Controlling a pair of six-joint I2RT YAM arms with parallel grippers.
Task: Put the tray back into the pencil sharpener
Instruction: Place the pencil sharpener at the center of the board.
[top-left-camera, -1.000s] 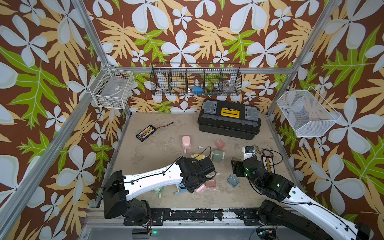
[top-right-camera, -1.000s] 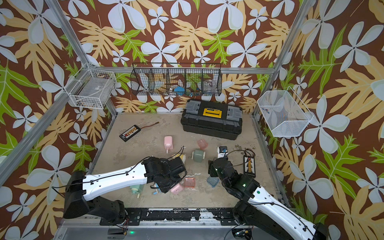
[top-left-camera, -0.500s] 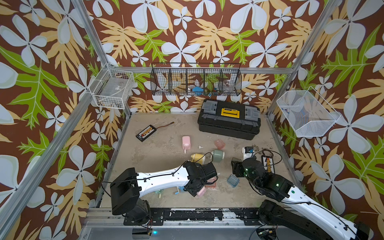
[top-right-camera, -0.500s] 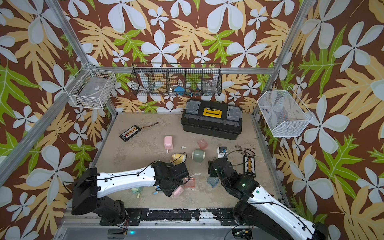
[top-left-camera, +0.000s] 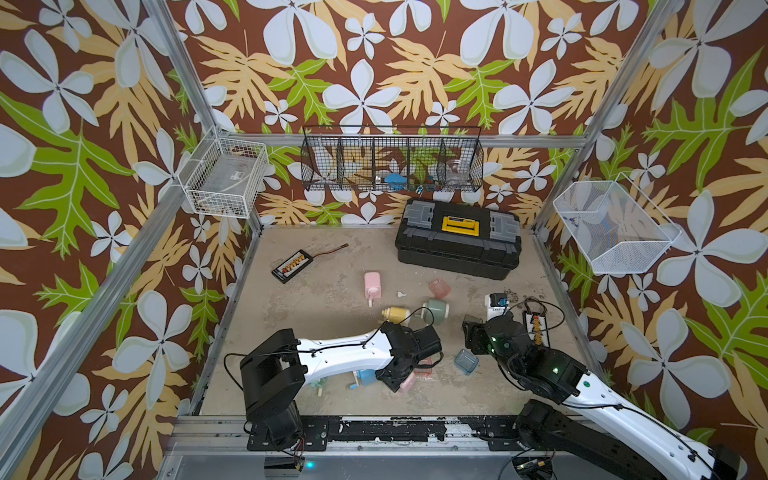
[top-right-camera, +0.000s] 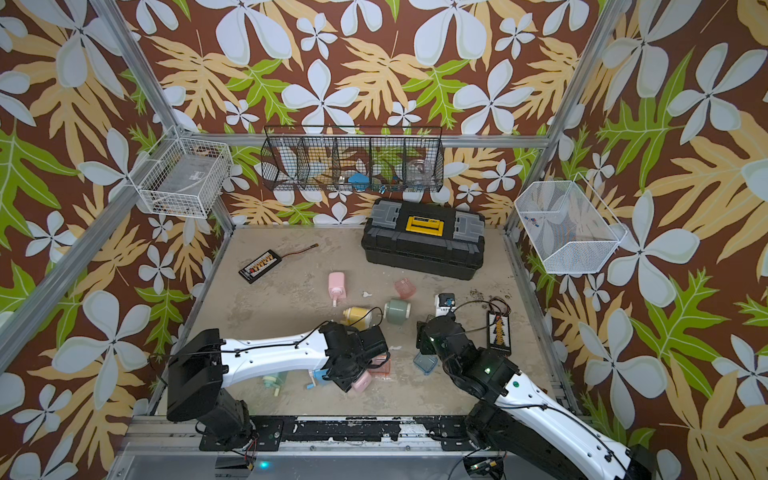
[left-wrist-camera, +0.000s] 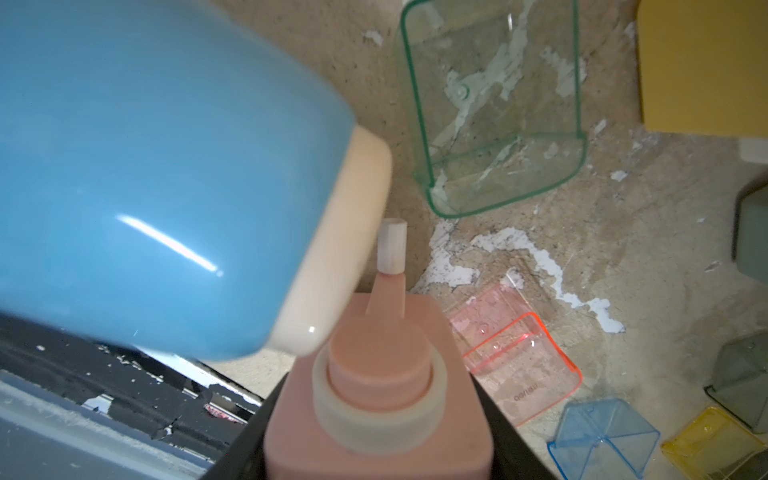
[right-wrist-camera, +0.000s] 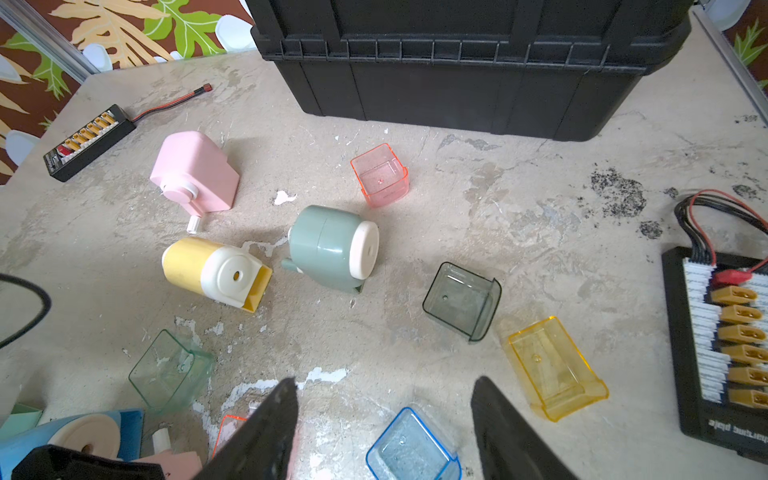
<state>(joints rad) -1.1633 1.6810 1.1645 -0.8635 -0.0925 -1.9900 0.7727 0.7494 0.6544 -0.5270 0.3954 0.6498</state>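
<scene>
The left gripper (top-left-camera: 400, 375) holds the pink sharpener (left-wrist-camera: 376, 415) tight. Next, the wide-open right gripper (right-wrist-camera: 384, 384) must grab the pink tray (top-right-camera: 381, 368), lower middle.

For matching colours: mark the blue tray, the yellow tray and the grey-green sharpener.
blue tray (right-wrist-camera: 409, 451), right wrist view, on its inner floor.
yellow tray (right-wrist-camera: 548, 365), right wrist view, on its inner floor.
grey-green sharpener (right-wrist-camera: 320, 245), right wrist view, on its rounded body.

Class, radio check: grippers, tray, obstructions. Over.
Left gripper shut on pink sharpener. Right gripper open near blue tray. Pink tray lying loose nearby. Blue sharpener close beside pink sharpener.
</scene>
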